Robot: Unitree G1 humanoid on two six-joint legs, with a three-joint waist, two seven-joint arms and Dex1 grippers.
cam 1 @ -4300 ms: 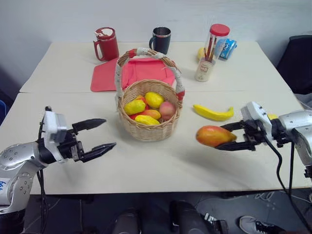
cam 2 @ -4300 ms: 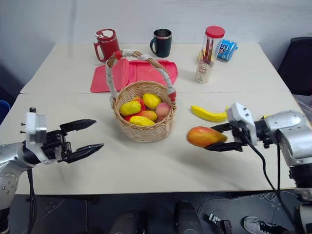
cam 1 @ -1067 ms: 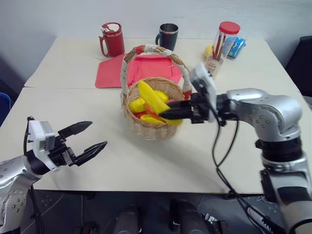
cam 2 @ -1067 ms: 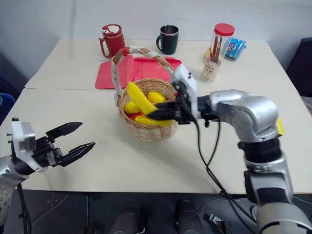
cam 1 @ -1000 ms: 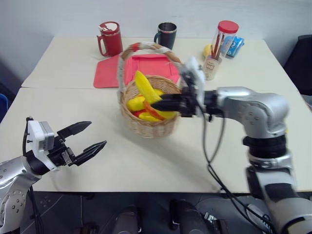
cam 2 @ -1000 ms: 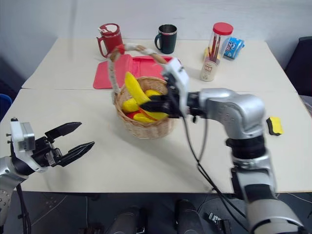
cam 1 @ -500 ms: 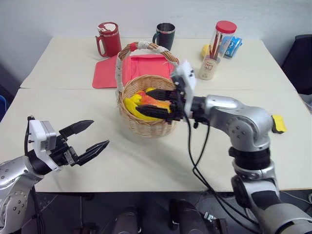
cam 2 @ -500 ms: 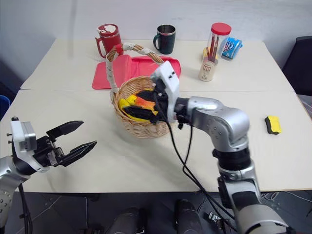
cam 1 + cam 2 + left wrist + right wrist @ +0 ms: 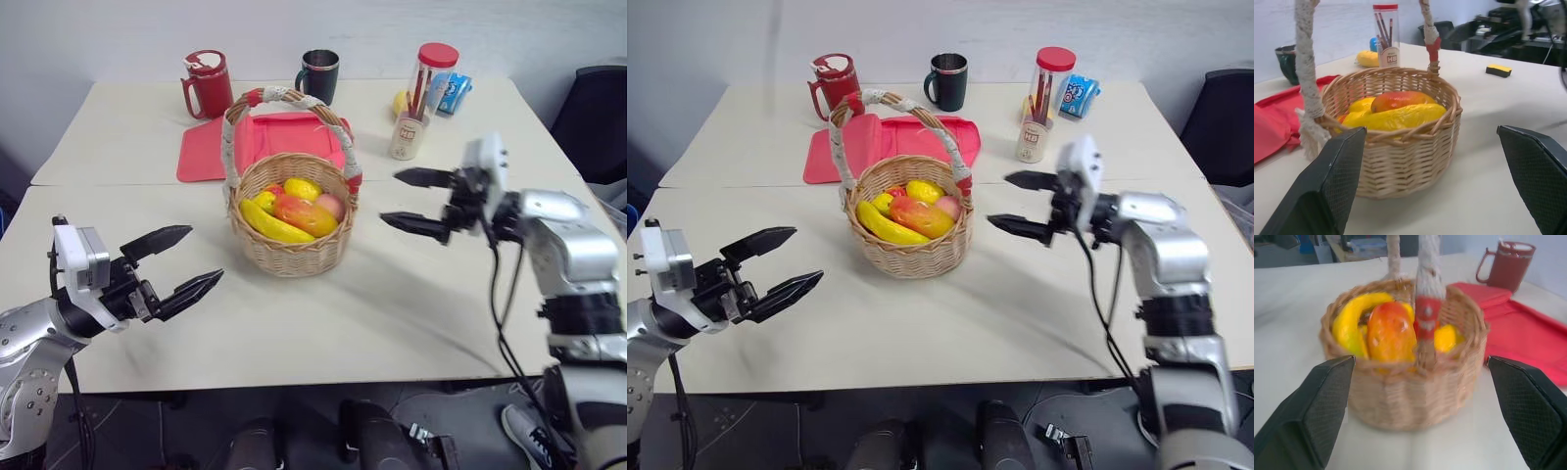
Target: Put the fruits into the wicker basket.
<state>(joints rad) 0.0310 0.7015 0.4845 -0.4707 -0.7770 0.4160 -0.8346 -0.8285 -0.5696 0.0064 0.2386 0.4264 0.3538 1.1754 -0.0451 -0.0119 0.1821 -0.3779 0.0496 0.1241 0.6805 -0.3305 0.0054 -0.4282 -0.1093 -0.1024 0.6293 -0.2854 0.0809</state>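
Grippers are hanging over the table: the left gripper [image 9: 186,262] is sitting at about eight o'clock from the wicker basket [image 9: 290,253], its two black fingers spread wide and pinching nothing, while the right gripper [image 9: 419,201] is hovering at three o'clock from the basket, its fingers likewise spread apart and empty, pointing toward the basket's side without touching it. Between them the basket is standing upright on the pale table [image 9: 392,304], its cloth-wrapped handle arching over the load. Inside, the fruits are lying heaped together: a banana [image 9: 269,224] is curving along the near rim, a mango [image 9: 306,213] is resting on top just behind it, a lemon [image 9: 300,188] is sitting toward the far rim, and a pinkish fruit [image 9: 333,206] is nestling at the right. Beyond the basket, at twelve o'clock, a flat red pouch [image 9: 208,149] is lying, and past that a red mug [image 9: 207,85], a dark mug [image 9: 319,74] and a clear red-lidded jar [image 9: 432,76] are lining the far side.
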